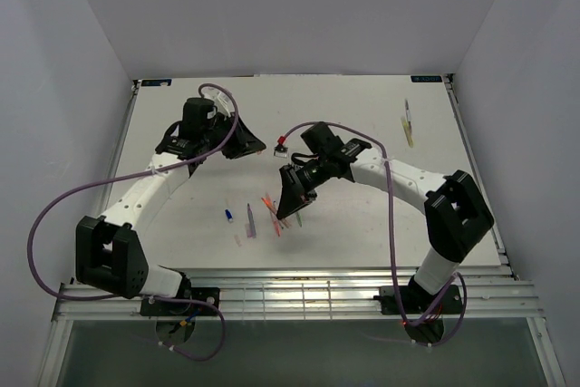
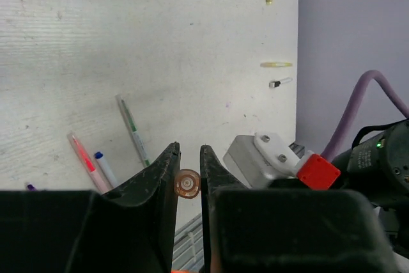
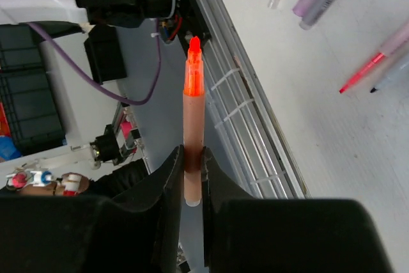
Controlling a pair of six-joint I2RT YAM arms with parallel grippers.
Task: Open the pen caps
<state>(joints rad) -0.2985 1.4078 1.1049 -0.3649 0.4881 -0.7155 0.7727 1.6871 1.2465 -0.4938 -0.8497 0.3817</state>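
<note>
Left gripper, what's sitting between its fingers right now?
A small pale orange pen cap, seen end-on, pinched in the left gripper. Its length is hidden behind the dark fingers.

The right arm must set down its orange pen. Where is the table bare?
Bare: the table behind both arms, and the patch inside the right arm's curve. Crowded: the loose pens beside the right gripper.

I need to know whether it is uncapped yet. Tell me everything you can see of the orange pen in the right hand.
The thin orange plastic pen has a pale, translucent peach barrel and a bright orange felt tip, bare, with no cap on it. It stands straight out of the right hand, tip away from the wrist, pinched near its blunt rear end between the two black fingers. Held in the air, nothing else touches it.
</note>
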